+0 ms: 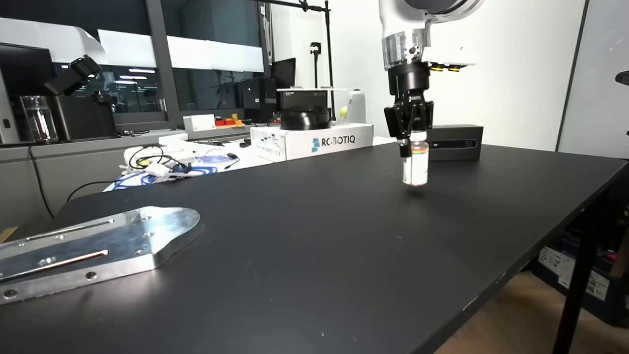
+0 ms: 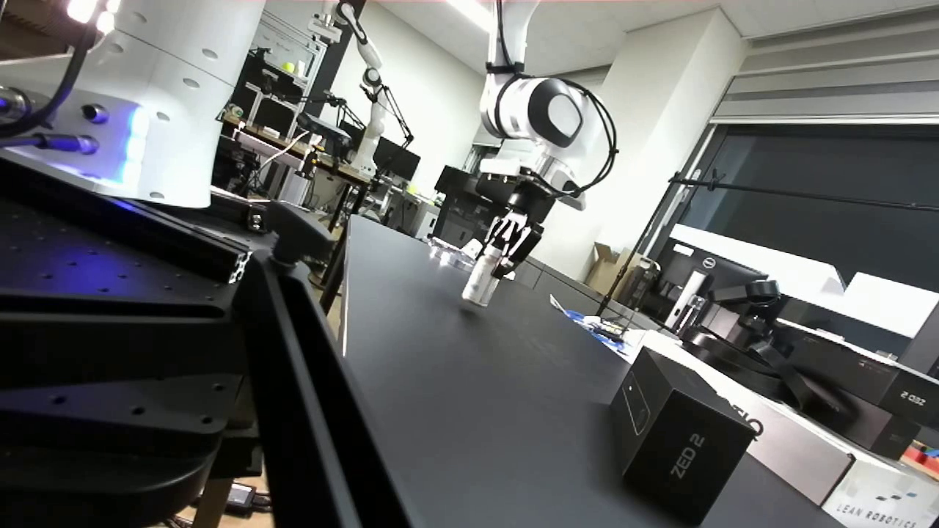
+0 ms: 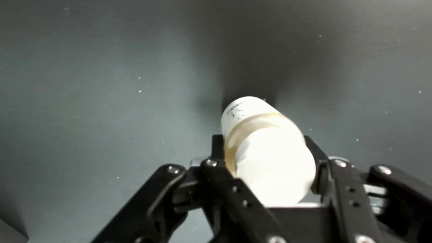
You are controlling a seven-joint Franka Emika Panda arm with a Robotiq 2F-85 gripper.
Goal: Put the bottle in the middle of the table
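Note:
The bottle is small, with a white label and a colored band near its top. It also shows in an exterior view and in the wrist view, where its top is washed out white and a tan band runs below it. My gripper is shut on the upper part of the bottle, with one finger on each side, as the wrist view shows. The bottle is slightly tilted, its base just above the black table, with a shadow under it. Whether the base touches is hard to tell.
A low black box stands on the table, behind the bottle in an exterior view. A shiny metal plate lies at another end of the table. A white Robotiq box and cables are beyond the table's edge.

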